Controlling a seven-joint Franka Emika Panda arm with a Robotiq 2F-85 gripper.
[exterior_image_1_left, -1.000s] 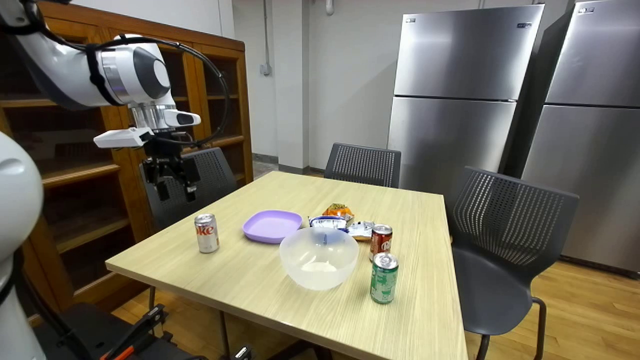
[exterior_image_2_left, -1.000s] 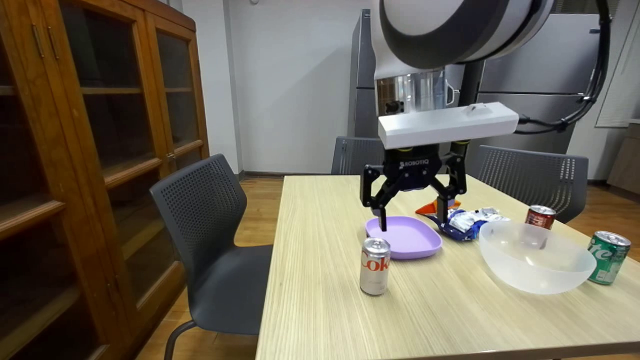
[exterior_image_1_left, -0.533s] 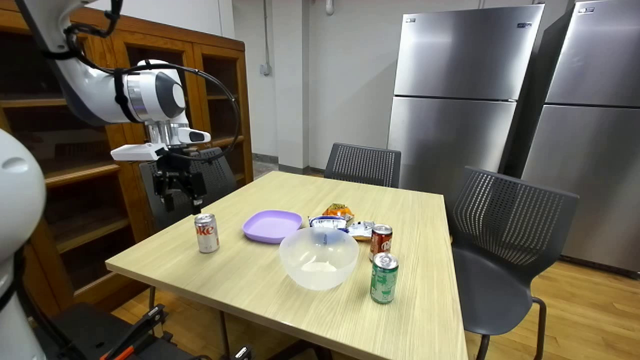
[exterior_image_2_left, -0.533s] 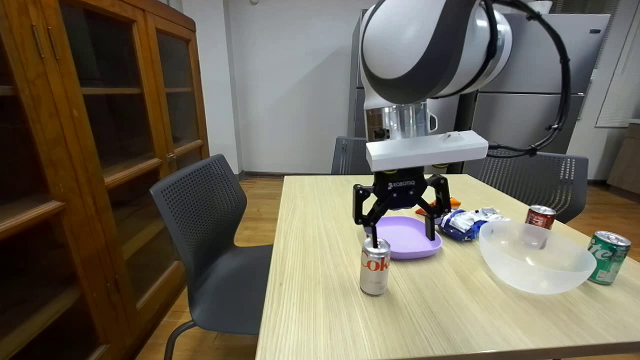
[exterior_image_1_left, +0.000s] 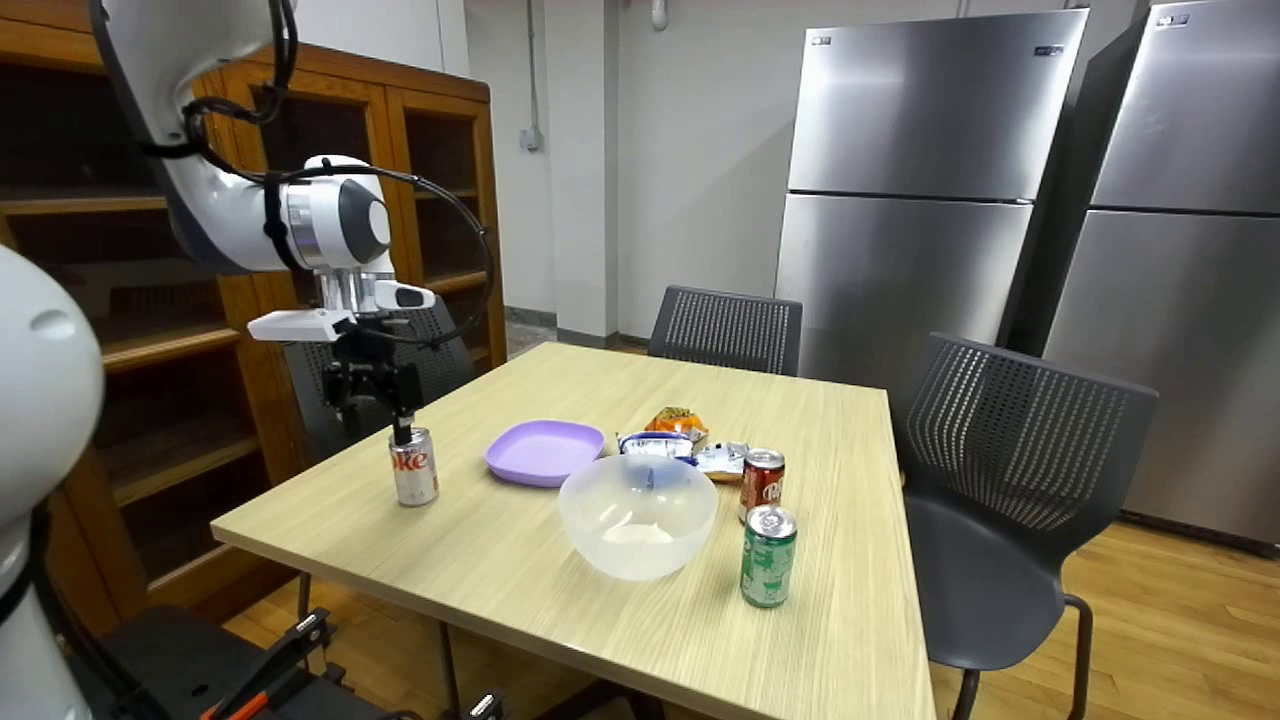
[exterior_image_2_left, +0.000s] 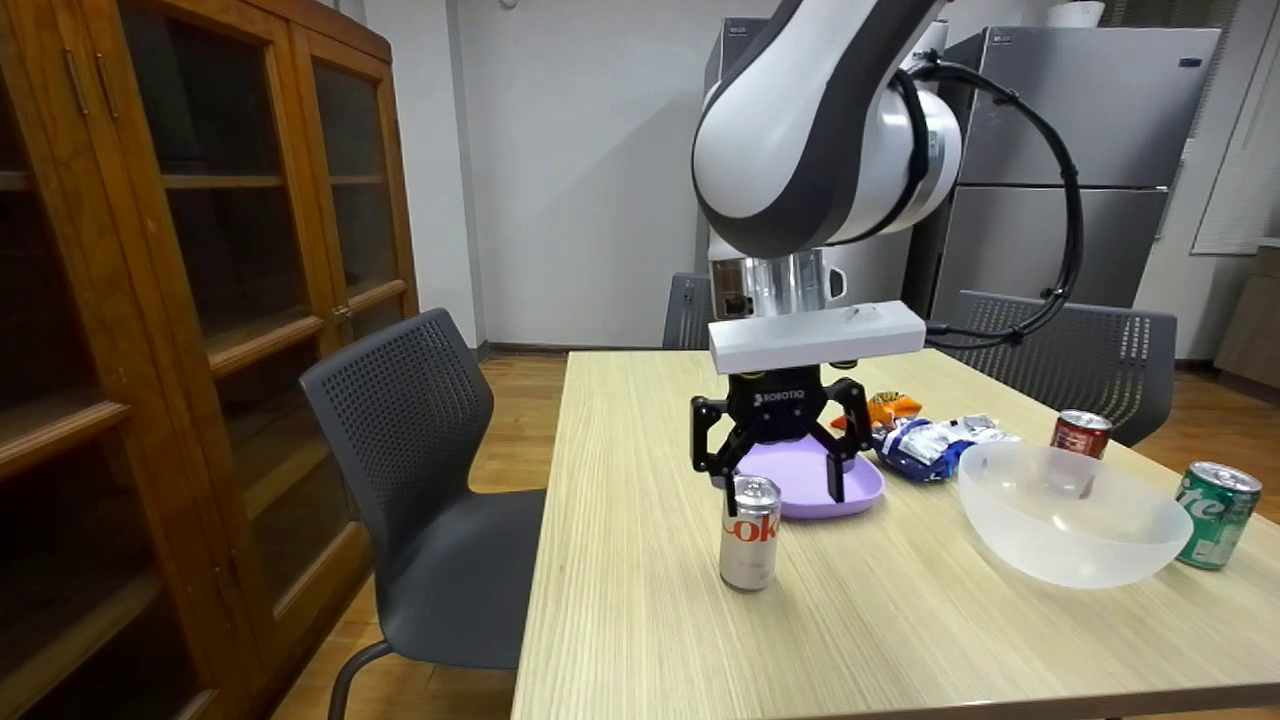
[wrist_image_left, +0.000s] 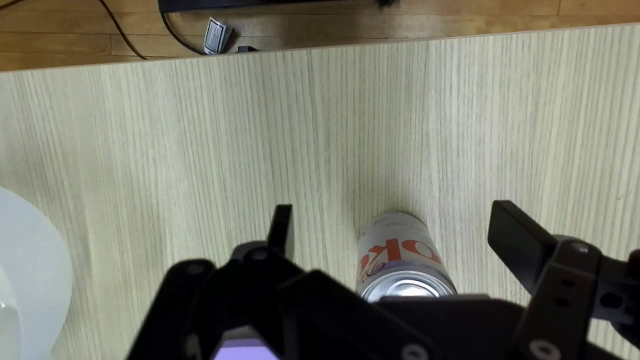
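Some gap, Coke (wrist_image_left: 400, 252) to tbl edge (wrist_image_left: 320, 48)

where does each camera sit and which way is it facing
In an exterior view: outside the robot, looking over the table toward steel fridges; arm at picture left.
In an exterior view: outside the robot, facing a white wall beyond the table; arm and gripper show.
Wrist view: on the wrist, looking down at the Coke can; black fingers show.
Both exterior views share the table, bowl, arm and gripper.
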